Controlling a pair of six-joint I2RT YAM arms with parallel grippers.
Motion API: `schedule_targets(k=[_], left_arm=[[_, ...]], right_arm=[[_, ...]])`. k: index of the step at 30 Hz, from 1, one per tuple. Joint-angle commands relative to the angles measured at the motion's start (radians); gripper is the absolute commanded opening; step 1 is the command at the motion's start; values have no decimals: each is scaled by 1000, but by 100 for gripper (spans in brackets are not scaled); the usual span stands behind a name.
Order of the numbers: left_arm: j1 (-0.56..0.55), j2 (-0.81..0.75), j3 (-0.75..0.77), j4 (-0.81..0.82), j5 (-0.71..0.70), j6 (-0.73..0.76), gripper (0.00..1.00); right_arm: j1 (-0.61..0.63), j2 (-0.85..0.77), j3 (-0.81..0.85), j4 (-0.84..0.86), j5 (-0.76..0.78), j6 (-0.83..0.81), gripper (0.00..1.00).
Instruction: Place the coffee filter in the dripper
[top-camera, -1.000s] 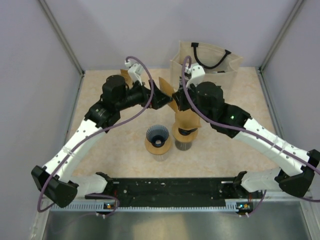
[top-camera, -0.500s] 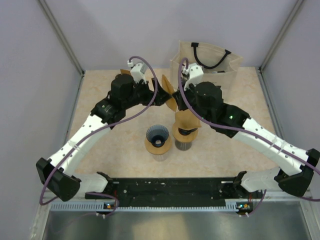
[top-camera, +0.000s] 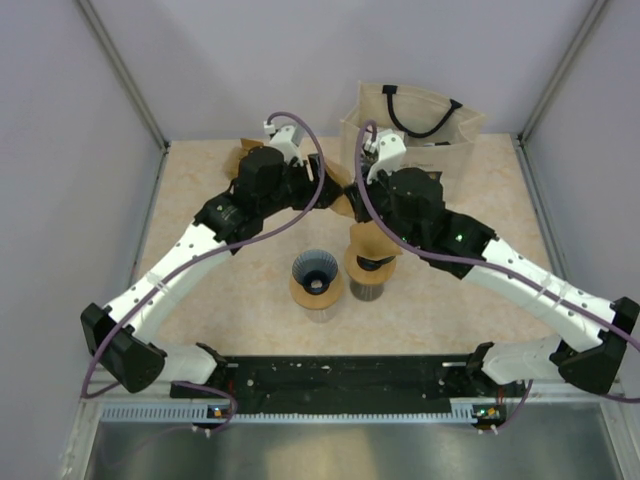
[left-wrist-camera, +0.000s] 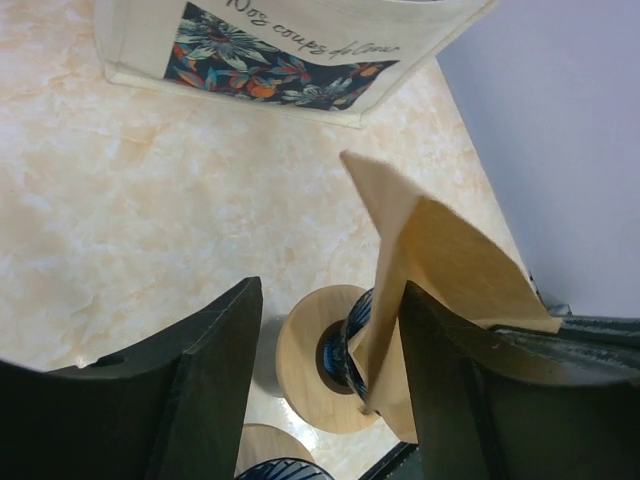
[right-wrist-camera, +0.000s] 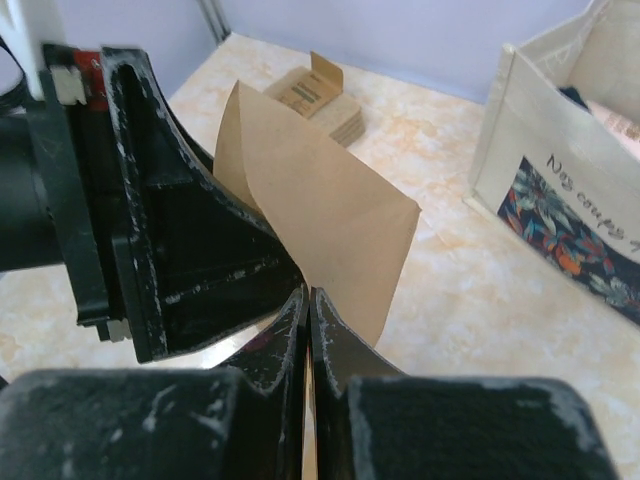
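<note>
A brown paper coffee filter (right-wrist-camera: 325, 205) is pinched by its lower edge in my shut right gripper (right-wrist-camera: 308, 292) and stands above the table. In the left wrist view the filter (left-wrist-camera: 440, 270) sits between the open jaws of my left gripper (left-wrist-camera: 328, 300), close against the right finger (left-wrist-camera: 450, 400). In the top view both grippers, left (top-camera: 322, 188) and right (top-camera: 350, 195), meet at the filter (top-camera: 344, 208). A blue ribbed dripper with a wooden collar (top-camera: 315, 278) stands in front of them, empty.
A second dripper (top-camera: 370, 272) with brown paper on top stands right of the first; it also shows in the left wrist view (left-wrist-camera: 315, 355). A printed tote bag (top-camera: 410, 125) stands at the back right. A small open cardboard box (right-wrist-camera: 322, 100) lies at the back left.
My left arm has swung right and forward to the right gripper, and its open jaws now sit around the filter. The right arm and filter have barely moved.
</note>
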Motion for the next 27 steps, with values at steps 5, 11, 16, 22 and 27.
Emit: schedule_targets(k=[5, 11, 16, 22, 27], left_arm=[[-13, -36, -40, 123, -117, -132, 55], [-15, -18, -25, 91, -113, -117, 44], [-27, -10, -13, 57, -101, -85, 45], [-38, -5, -14, 59, -79, -94, 47], [-45, -4, -7, 34, -179, -100, 34]], right_arm=[[19, -81, -137, 173, 32, 118, 0], [19, -107, -163, 204, 69, 140, 0], [19, -117, -171, 232, 86, 134, 0], [19, -101, -166, 232, 60, 143, 0], [21, -110, -178, 233, 72, 150, 0]])
